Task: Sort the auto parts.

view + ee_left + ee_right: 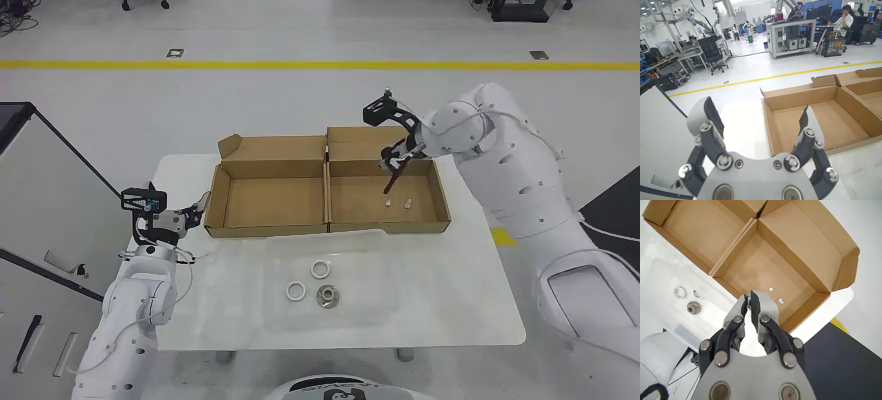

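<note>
The right end effector (749, 295) pinches a small bolt (748, 300) and hangs over the right box (791, 256), where two like bolts (770, 289) lie on the floor. A good release probably means lowering close to the cardboard, clear of the near wall, so the bolt cannot bounce out. The left end effector (757, 105), spread, sits beside the left box (829, 121). Two rings (680, 292) and a flanged hub (693, 308) lie in a clear tray (370, 300) on the bench (480, 300).

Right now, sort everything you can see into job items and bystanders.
Job: bolt in the right tool; two loose bolts in the box below it; second box alongside; two rings and flanged hub in the clear tray.
Bystanders: white panel beside the table; yellow floor line; office chair.
</note>
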Controlling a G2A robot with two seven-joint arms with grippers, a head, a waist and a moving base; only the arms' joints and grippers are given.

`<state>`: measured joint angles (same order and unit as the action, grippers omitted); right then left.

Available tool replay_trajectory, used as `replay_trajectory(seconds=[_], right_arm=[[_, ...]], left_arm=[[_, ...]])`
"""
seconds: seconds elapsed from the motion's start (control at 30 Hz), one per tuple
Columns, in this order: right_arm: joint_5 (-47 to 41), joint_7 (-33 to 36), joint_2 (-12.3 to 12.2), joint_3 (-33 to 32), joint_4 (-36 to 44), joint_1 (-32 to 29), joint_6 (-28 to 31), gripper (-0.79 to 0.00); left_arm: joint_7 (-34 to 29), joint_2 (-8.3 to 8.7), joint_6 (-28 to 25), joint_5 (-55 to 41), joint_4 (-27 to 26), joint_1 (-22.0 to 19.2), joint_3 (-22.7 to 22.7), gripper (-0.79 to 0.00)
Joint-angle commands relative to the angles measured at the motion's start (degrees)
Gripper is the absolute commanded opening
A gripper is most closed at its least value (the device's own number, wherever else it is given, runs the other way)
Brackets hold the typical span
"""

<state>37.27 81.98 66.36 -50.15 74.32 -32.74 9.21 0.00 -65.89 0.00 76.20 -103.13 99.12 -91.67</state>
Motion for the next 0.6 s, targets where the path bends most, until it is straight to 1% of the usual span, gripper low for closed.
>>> replay_trajectory(seconds=[0.0,0.47,0.53,0.57], right_arm=[[-0.04,-0.59,0.40,1.23,-1.15,0.49,0.26,-0.785],[-0.04,-0.59,0.40,1.23,-1.15,0.49,0.26,-0.785],[1.50,-2.19,0.48,2.00,-0.81,-0.48,-0.84,-0.785],[4.25,-1.94,0.59,3.15,-1.06,-0.42,-2.21,-0.785]], left_arm=[[0.00,0.00,0.00,0.00,0.00,0.00,0.00,0.000],[0.00,0.00,0.00,0.00,0.00,0.00,0.00,0.000],[0.00,0.00,0.00,0.00,0.00,0.00,0.00,0.000],[0.00,0.00,0.00,0.00,0.00,0.00,0.00,0.000]])
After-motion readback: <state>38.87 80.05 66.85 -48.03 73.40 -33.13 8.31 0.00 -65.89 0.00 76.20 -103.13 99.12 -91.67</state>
